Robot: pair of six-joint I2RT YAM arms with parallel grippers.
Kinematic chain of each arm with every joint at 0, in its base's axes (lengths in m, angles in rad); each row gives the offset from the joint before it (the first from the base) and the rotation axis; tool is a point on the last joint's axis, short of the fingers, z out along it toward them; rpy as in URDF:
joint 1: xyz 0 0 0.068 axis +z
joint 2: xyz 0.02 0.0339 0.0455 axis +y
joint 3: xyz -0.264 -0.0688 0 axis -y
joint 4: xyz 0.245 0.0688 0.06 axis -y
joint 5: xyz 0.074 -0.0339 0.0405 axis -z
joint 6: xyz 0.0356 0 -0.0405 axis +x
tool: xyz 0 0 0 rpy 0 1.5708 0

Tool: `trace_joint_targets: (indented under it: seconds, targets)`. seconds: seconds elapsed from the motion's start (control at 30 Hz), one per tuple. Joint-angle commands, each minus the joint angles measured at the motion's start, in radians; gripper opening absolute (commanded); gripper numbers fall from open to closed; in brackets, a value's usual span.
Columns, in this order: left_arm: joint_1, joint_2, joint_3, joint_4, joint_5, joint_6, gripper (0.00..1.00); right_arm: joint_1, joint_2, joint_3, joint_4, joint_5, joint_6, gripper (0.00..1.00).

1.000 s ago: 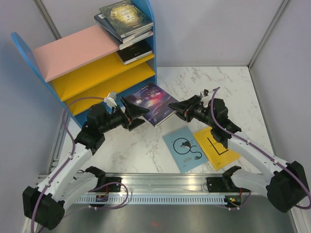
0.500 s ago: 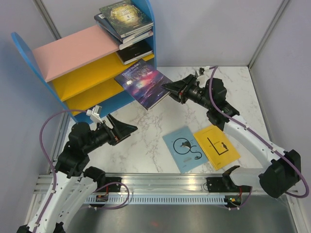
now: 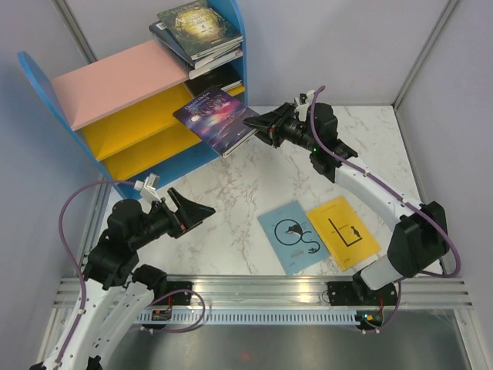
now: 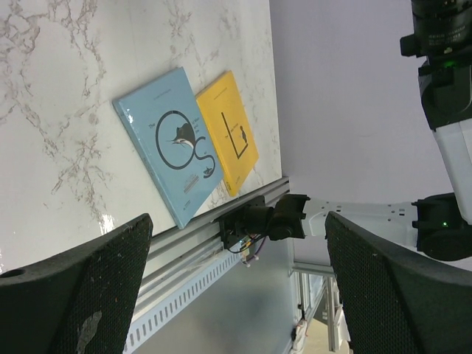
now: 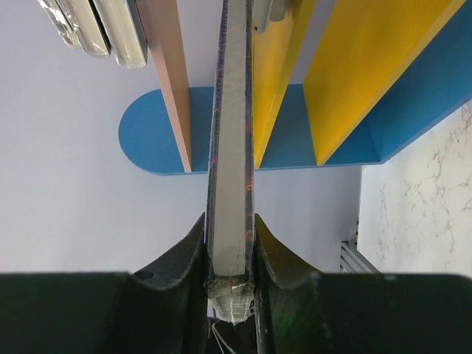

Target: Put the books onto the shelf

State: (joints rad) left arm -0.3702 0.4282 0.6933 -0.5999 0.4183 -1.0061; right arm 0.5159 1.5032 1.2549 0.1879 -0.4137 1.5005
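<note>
Purple book, clamped by its edge in the right gripper, now hangs at the shelf front by the upper yellow board instead of low over the table, so sliding it in looks next, while the left gripper sits pulled back, jaws wide and empty.

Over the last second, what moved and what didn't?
The right gripper, shut on the purple book, lifted it and carried it away and leftward to the front of the shelf. The left gripper, open, pulled back toward its base. The pale blue book, yellow book and stacked books stayed put.
</note>
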Motion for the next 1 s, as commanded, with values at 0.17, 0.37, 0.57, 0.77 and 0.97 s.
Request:
trace_joint_targets:
  seconds: [0.17,0.37,0.57,0.77,0.97]
  targets:
    - [0.004,-0.026,0.078,-0.07,-0.029,0.078,1.0,-0.039,0.08,0.172,0.262,-0.048,0.078,0.0]
    - [0.005,-0.034,0.095,-0.11,-0.041,0.1,1.0,-0.054,0.127,0.185,0.303,-0.043,0.096,0.0]
    - [0.005,-0.025,0.12,-0.129,-0.047,0.119,1.0,-0.056,0.262,0.325,0.303,-0.008,0.107,0.0]
    - [0.005,0.009,0.156,-0.139,-0.059,0.152,1.0,-0.056,0.431,0.524,0.225,0.067,0.11,0.0]
    - [0.005,0.017,0.183,-0.164,-0.093,0.175,1.0,-0.059,0.593,0.75,0.11,0.154,0.098,0.0]
